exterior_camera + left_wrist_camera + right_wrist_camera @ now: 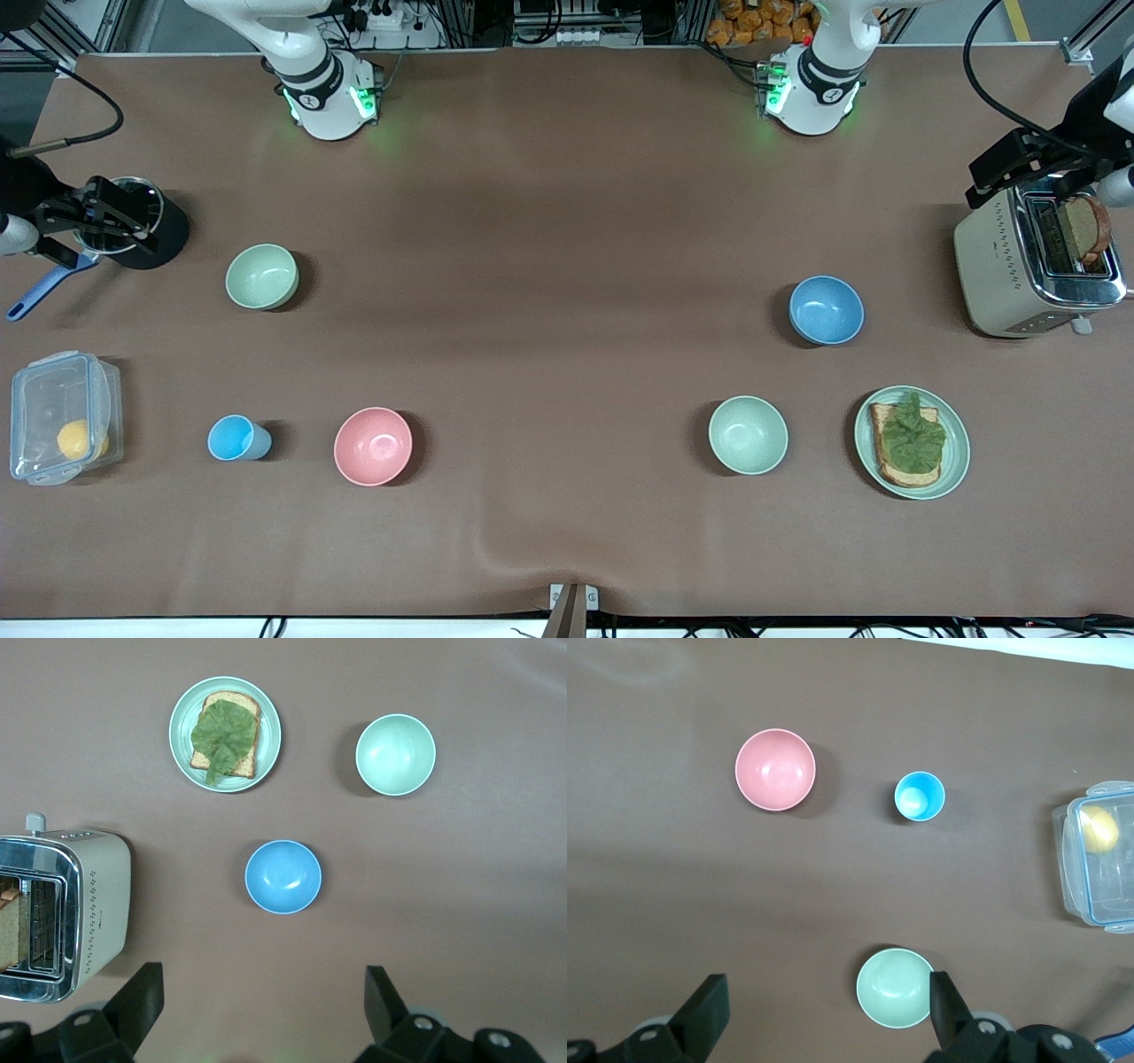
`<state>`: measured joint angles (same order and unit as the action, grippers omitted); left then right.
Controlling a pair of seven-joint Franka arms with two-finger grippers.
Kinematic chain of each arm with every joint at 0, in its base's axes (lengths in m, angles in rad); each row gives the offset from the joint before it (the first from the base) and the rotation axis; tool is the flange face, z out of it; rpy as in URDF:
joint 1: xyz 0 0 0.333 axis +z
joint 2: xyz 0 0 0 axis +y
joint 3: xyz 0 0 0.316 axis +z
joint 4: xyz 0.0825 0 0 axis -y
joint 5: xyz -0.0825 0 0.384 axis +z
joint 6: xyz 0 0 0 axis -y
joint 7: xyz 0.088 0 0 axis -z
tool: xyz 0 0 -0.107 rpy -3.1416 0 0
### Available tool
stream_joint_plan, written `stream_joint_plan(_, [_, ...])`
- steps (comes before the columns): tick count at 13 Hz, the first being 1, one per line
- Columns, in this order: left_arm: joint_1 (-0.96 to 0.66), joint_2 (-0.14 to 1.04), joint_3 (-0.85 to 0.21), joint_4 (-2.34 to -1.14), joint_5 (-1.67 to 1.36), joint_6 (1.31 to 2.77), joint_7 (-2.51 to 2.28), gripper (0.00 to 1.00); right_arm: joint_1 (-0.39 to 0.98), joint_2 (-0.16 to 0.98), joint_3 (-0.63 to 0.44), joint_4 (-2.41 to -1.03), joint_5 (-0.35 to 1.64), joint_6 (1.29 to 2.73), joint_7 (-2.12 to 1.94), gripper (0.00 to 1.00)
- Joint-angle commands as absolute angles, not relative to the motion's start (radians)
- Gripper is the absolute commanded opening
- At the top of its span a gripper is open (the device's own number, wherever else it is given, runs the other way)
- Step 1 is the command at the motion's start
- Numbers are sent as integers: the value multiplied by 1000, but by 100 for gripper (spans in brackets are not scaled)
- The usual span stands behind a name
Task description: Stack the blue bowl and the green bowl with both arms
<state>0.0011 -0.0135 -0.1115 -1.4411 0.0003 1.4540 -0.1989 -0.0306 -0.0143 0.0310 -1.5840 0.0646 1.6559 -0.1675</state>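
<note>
The blue bowl (826, 309) stands upright on the brown table, near the toaster at the left arm's end; it also shows in the left wrist view (283, 876). The green bowl (261, 276) stands upright toward the right arm's end and shows in the right wrist view (895, 988). My left gripper (264, 974) is open and empty, high over bare table, apart from the blue bowl. My right gripper (827, 981) is open and empty, high over the table, with one finger (948, 1001) overlapping the green bowl's rim in that view. Both grippers show in the front view.
A paler mint bowl (748, 434), a plate with toast and lettuce (912, 441) and a toaster (1036, 261) are at the left arm's end. A pink bowl (373, 446), light-blue cup (237, 438), clear box (62, 430) and black pot (133, 221) are at the right arm's end.
</note>
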Motion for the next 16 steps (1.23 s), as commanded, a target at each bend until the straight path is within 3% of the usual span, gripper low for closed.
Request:
stream_joint_plan(1, [-3,-31,-103,-1447,-14,1440,-176,100,-35,-55,35,-1634,51,1666,-155,100])
stream_joint_plan(12, [6,-14,-101,-1500,-9,1440,-173,100,-40,-31,37,-1626,52,1652,-158,100])
stream_joint_plan(16, [9,55,-101,-1528,-9,1448,-172,100,-57,-8,37,-1628,45,1657,-164,100])
